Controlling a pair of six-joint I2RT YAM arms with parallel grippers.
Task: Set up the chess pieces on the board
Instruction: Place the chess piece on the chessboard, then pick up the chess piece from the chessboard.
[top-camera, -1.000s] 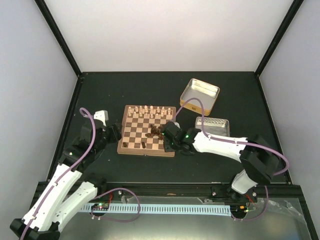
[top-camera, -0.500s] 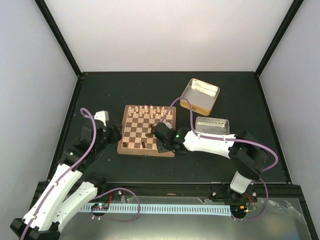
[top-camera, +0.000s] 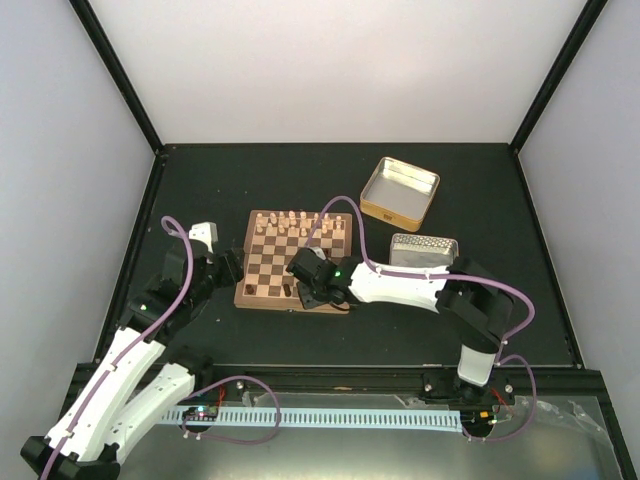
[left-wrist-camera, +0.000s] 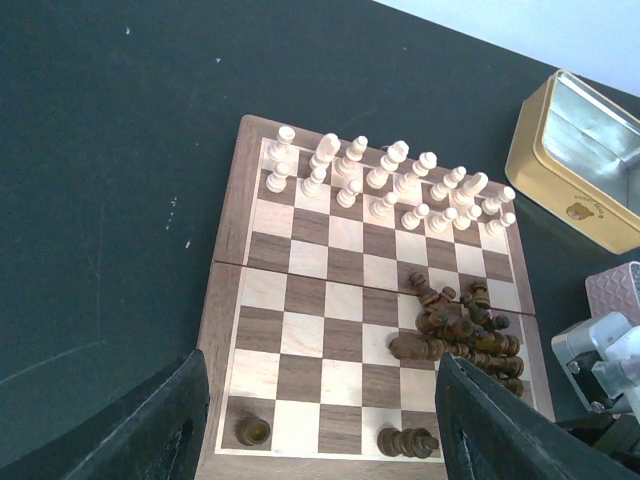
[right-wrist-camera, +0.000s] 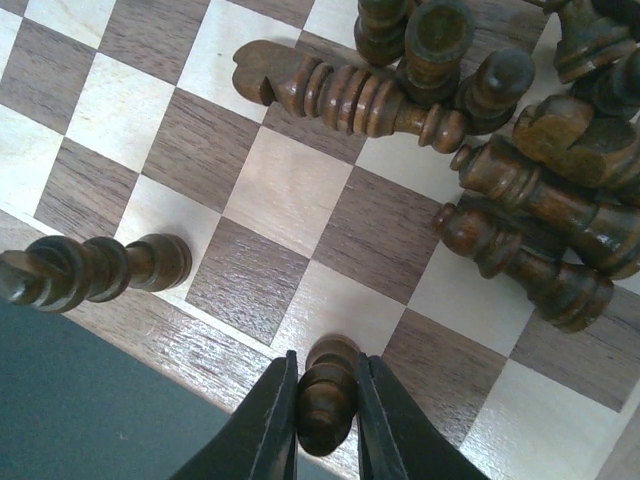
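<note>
The right tool (right-wrist-camera: 326, 425) is clamped on one dark piece (right-wrist-camera: 328, 372), holding it over the near rank of the board (top-camera: 262, 262), right at the border strip. The piece's long axis runs roughly in line with the fingers, so it looks close to upright; its base is hidden. The heap of dark pieces (right-wrist-camera: 520, 190) lies farther in and to the right, mostly toppled, and a piece (right-wrist-camera: 90, 272) stands upright on the near rank just to the left. The right arm is the nearer one. The left tool (left-wrist-camera: 325, 440) hangs beside the board's left edge, jaws apart, gripping nothing. Pale pieces (left-wrist-camera: 385, 185) fill the two far ranks. The gold tin (top-camera: 392, 212) and the second tin (top-camera: 424, 240) sit on the worktop (top-camera: 250, 180) right of the board, both seemingly empty.
</note>
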